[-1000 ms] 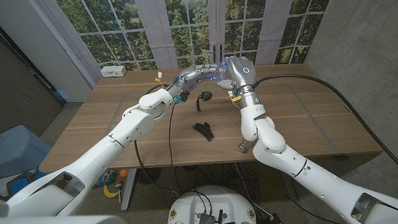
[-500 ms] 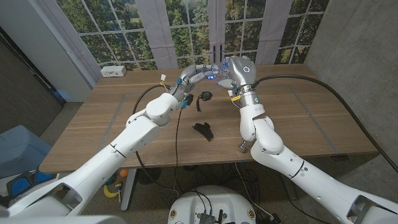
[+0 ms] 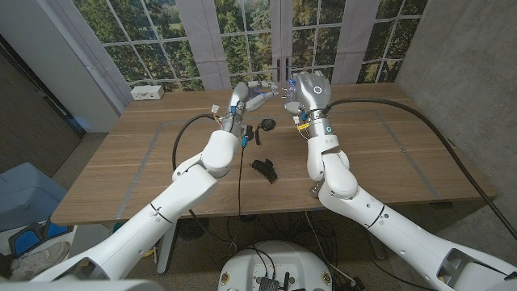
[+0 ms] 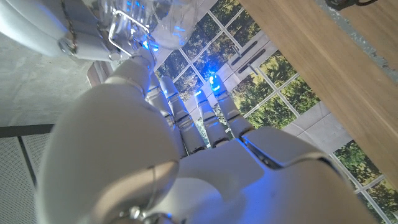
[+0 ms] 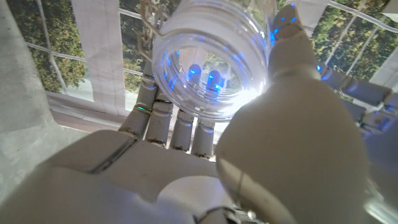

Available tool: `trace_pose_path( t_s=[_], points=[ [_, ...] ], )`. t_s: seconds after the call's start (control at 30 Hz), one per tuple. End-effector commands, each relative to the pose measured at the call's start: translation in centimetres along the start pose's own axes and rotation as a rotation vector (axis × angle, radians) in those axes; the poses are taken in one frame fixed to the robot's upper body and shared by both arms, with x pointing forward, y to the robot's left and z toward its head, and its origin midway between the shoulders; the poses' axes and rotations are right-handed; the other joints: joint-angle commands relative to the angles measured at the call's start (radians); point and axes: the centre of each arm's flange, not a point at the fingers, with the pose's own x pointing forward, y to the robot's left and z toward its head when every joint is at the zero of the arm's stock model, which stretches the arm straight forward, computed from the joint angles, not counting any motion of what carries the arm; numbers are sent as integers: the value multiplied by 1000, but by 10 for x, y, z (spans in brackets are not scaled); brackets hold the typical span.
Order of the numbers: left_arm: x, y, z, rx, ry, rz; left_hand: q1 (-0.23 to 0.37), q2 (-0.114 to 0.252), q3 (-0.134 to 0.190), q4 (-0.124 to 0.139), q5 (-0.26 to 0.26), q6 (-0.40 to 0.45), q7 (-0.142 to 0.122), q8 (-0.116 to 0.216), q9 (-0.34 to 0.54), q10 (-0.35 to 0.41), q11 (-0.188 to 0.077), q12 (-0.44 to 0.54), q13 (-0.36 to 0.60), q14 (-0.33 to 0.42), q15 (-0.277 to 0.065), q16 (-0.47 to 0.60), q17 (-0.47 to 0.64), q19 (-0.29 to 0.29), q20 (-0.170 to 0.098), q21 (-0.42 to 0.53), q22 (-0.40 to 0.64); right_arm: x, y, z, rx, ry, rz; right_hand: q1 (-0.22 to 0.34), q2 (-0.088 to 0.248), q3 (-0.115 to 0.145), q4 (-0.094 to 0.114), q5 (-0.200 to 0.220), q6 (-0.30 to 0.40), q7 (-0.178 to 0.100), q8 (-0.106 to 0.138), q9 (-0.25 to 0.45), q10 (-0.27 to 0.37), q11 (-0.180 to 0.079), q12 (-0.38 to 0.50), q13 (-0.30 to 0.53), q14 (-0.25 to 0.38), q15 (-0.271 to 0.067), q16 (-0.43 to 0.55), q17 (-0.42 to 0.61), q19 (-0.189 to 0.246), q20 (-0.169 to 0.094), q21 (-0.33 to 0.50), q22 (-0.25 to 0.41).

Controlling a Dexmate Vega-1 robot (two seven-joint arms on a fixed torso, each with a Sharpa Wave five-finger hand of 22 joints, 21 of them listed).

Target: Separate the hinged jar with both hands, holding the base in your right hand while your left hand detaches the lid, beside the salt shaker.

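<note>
Both hands meet above the surface at 12 o'clock, left hand just left of right hand. Jar base sits in the right hand's fingers. Dark object lies mid-surface; a second behind it. Small box at 10 o'clock. Salt shaker, probably, at 4 o'clock near the front edge.

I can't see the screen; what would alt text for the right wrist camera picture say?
A white robot hand grips a clear glass jar seen end-on, its round open mouth facing the camera and lit by blue lights. Fingers wrap behind the glass, with a wire hinge beside its rim. Behind are window panes and green trees.
</note>
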Motion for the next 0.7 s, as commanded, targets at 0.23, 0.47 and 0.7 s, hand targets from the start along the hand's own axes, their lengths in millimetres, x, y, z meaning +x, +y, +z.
trace_pose_path(
  t_s=[0.23,0.47,0.7],
  points=[
    [-13,3,15,60,-157,136,-17,17,-1,19,22,122,117,102,53,-12,5,-12,10,-9,-95,13,3,-29,14,7,1,15,23,4,-45,17,18,203,231,116,106,0,79,-73,5,2,158,-154,2,9,244,-341,19,191,-25,-167,5,4],
    [-11,5,11,145,-174,202,-90,35,-29,39,18,-83,34,87,106,-106,46,-48,38,-24,-62,29,21,-76,60,16,3,16,20,1,-24,16,12,203,231,116,106,-3,78,-74,4,1,158,-153,1,11,243,-341,19,191,-27,-166,5,4],
    [-14,5,7,229,-178,217,-204,16,-84,36,-10,-706,72,-81,115,-443,180,-128,70,-148,20,-19,20,-200,101,7,-3,15,20,0,-18,16,20,202,232,116,107,-5,77,-76,3,1,157,-155,0,14,243,-341,19,191,-27,-166,6,4]
  ],
)
